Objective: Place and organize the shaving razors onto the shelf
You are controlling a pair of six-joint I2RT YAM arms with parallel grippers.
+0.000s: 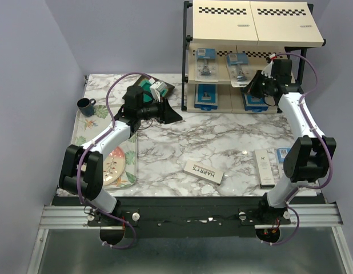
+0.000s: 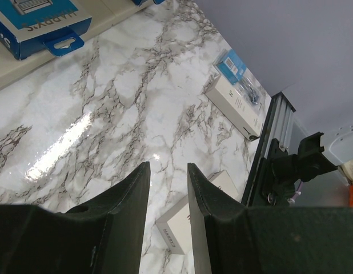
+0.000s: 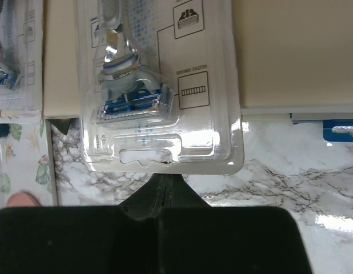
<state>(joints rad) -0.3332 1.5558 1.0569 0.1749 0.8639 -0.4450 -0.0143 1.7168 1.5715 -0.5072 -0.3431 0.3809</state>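
The top camera hangs high behind both arms and looks down on the whole table (image 1: 222,128), with the shelf (image 1: 253,23) far off at 1 o'clock. The left wrist camera sits well above the table and looks past its own fingers (image 2: 125,217) across the marble to a white box (image 2: 176,228). The top view shows that box too. The right wrist camera is very close to a clear pack (image 3: 159,91) at the shelf edge, which the top view also shows.
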